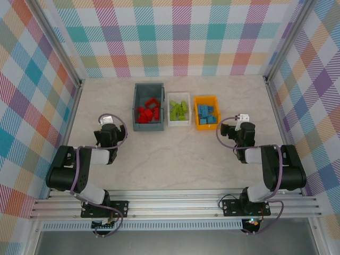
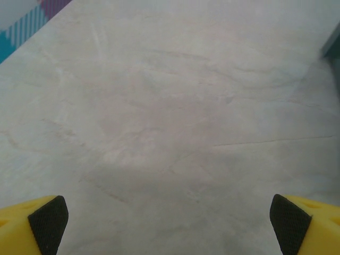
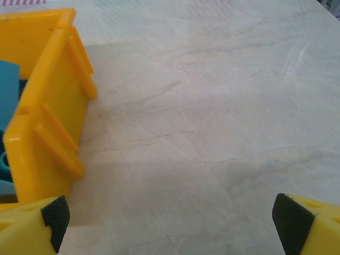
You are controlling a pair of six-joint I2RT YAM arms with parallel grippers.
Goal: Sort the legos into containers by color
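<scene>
Three small open-top plastic bins stand in a row at the middle of the pale marble-patterned table (image 1: 175, 159), close together and well ahead of both arms. The larger grey-blue rectangular bin (image 1: 136, 109) on the left holds the red studded plastic bricks (image 1: 149, 112). The white bin (image 1: 179, 124) in the middle holds the lime green bricks (image 1: 179, 109). The orange-yellow bin (image 1: 206, 127) on the right holds the blue bricks (image 1: 206, 113) (from above, each colour lies in its own bin and no brick shows on the bare tabletop). The left gripper (image 1: 109, 130) hangs low over the table to the left of the grey-blue bin and apart from it. In its wrist view the left gripper (image 2: 170, 218) has its jaws spread wide, the yellow fingers with black pads (image 2: 49, 218) sitting at the two lower corners with nothing between them but bare table (image 2: 170, 106). The right gripper (image 1: 238, 127) sits just right of the orange-yellow bin. In its own camera the right gripper (image 3: 170, 218) is likewise parted wide and holds nothing, one black pad (image 3: 289, 220) at the lower right. The ribbed outer wall of the orange-yellow bin (image 3: 48, 117) rises just beside the left finger, and a blue brick (image 3: 8, 85) shows inside it. Plaid-patterned walls (image 1: 180, 32) enclose the table on three sides.
</scene>
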